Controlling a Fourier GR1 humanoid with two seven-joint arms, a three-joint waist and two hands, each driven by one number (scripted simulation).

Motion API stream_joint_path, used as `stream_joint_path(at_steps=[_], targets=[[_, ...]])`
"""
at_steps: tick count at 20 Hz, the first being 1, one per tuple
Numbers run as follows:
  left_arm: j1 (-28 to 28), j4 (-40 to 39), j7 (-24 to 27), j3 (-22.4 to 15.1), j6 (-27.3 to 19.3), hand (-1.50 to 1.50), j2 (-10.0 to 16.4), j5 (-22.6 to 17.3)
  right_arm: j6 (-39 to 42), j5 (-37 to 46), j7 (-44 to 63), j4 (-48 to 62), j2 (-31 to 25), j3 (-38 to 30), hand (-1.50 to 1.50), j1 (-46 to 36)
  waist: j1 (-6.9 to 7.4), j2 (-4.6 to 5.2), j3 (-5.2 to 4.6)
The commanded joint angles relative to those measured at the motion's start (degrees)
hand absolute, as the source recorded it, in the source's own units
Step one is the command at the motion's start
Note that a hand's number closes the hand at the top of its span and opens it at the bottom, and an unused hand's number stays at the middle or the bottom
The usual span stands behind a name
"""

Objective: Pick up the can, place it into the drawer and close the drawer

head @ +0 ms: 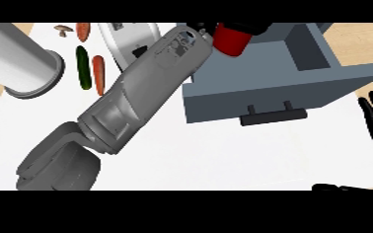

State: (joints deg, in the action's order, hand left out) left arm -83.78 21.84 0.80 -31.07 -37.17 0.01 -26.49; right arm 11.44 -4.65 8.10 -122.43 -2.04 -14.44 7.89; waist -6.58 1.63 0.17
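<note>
Grey left forearm (138, 94) is running closest to the lens, crossing from the lower left of the frame up toward top centre. At its end the left robot hand (204, 29) is curling its black fingers (247, 27) round the red can (232, 42), clamped on its upper part. Only the lower body of the can is showing below the hand. The can is sitting at top centre of the frame, over the back left corner of the open grey drawer (255, 86). I am not able to tell whether it is hanging above the drawer floor or touching it.

Handling, as I am judging it: a small metal can, stiff, fairly light, and smooth-sided, so inclined to slip or turn in a narrow pinch. It is not fragile, though it is likely to roll if let go tilted. I am reckoning the best hold is round the cylinder wall near the middle, fingers on one side and thumb opposite, axis upright. The present hold is looking higher than that, near the top rim.

Drawer handle (273, 114) is facing the lower edge of the frame, right of centre, with nothing touching it. The right robot hand (365, 113) is resting at the right edge, fingers straight and apart, holding nothing.

On the white worktop (218, 153), upper left, a cucumber (84, 68) and a carrot (98, 75) are lying side by side, well apart from the drawer.
</note>
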Motion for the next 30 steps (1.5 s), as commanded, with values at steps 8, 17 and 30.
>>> stream_joint_path(at_steps=[8,17,30], targets=[[2.4,-1.0,1.0,-4.1,-4.9,-1.5,0.0,-2.8,-0.3,0.9,-1.4,2.2,-0.4,0.0,-1.5,-2.4,-0.78,0.23,0.03],[1.3,-1.5,1.7,-4.8,-7.3,-1.5,0.0,-5.6,-0.6,3.1,1.1,-1.7,-1.0,2.0,-1.5,-2.5,-1.11,0.24,-0.03],[2.5,3.0,5.4,-3.8,-9.0,-1.5,0.0,-12.2,-0.8,23.2,-5.2,-5.9,-6.2,8.3,-1.5,-4.2,1.25,-0.26,-0.12]])
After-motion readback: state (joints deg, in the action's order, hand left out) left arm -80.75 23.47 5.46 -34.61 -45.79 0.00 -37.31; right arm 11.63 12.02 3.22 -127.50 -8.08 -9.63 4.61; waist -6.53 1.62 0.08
